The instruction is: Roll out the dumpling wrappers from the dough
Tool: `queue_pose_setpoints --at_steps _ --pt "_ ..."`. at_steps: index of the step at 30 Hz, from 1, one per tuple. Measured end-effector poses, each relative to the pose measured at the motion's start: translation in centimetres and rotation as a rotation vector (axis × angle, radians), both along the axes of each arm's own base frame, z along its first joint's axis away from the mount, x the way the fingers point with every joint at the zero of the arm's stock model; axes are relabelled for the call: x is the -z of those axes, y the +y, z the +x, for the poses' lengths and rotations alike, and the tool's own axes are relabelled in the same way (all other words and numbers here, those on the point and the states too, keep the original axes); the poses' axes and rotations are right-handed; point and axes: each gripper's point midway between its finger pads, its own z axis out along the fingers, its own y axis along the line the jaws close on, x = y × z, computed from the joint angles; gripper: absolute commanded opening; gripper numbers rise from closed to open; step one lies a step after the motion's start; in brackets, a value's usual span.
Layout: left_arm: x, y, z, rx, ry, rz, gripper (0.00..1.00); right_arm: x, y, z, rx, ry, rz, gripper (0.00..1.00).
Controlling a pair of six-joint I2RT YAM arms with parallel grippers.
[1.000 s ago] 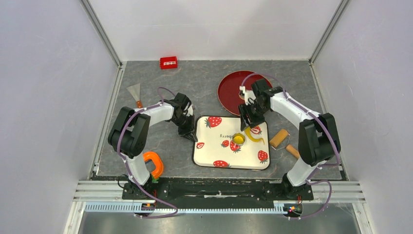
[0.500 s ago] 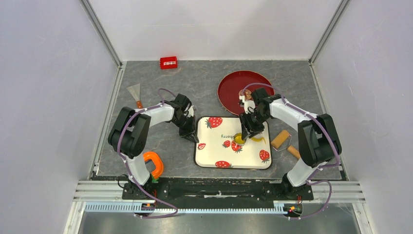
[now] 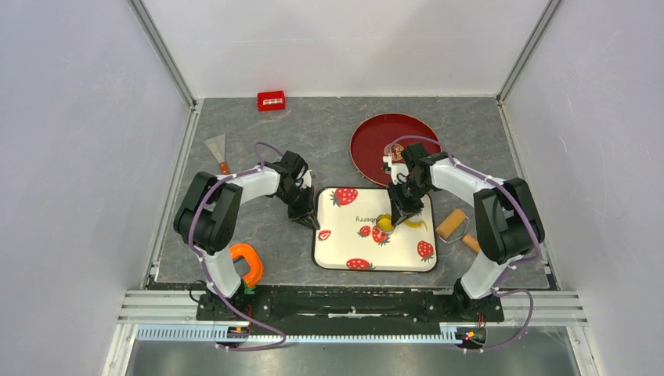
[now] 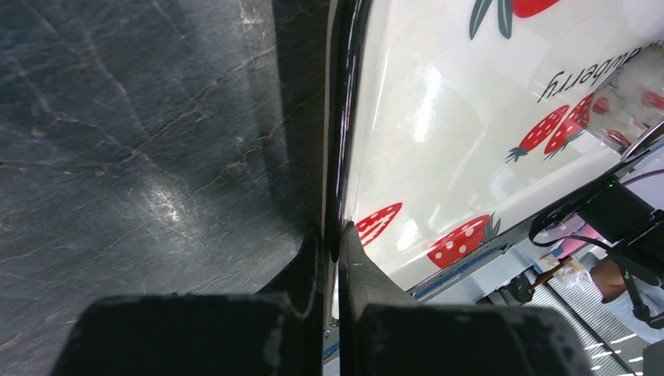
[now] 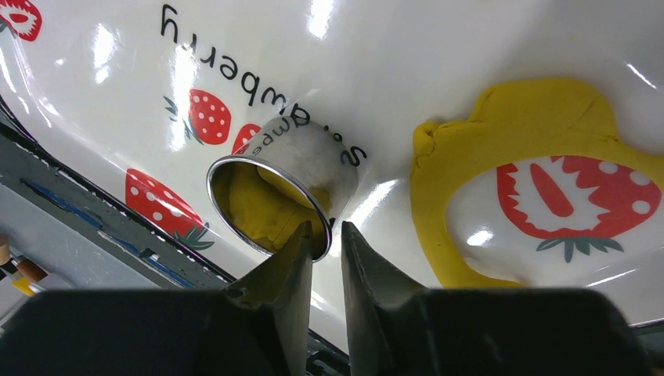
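top external view: the left arm rises from its base at the near left, folds at a high elbow and reaches right and low across the grey table (image 3: 258, 125), with its wrist angled down at the left edge of the white strawberry mat (image 3: 352, 244). the left gripper (image 3: 308, 221) is clamped on that edge; in the left wrist view the mat's dark rim runs straight into the pinched fingers (image 4: 368, 274). the right arm climbs from the near right, folds at its elbow and stretches left past the near edge of the red plate (image 3: 368, 141). its wrist then drops steeply, so the right gripper (image 3: 389, 222) points down onto the far right part of the mat. there it meets a small metal ring (image 5: 317, 160) on the mat. in the right wrist view its two fingers stand close together, one at the ring's mouth and one outside, with the ring's wall between them; i cannot tell whether they press it. a crumpled piece of yellow dough (image 5: 254, 207) sits inside the ring. near the ring and apart from it, a ragged leftover strip (image 5: 501, 117) of the same dough curls around a strawberry print. a wooden roller (image 3: 452, 222) lies on the table just off the mat's right edge.
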Motion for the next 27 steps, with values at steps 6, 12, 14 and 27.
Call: queue_pose_setpoints --at_steps 6,12,14,27 --pt "0.0 0.0 0.0 0.0 0.0 0.0 0.02 0.0 -0.1 0.0 0.002 -0.002 -0.006 0.09" --pt "0.0 0.0 0.0 0.0 0.001 -0.001 0.02 -0.5 -0.3 0.3 0.004 -0.018 -0.02 0.05" --pt "0.0 0.0 0.0 0.0 0.0 -0.001 0.02 -1.0 -0.3 0.4 0.003 -0.028 -0.018 0.04" --pt "0.0 0.0 0.0 0.0 0.001 -0.001 0.02 -3.3 -0.2 2.5 0.023 -0.099 0.003 0.0"
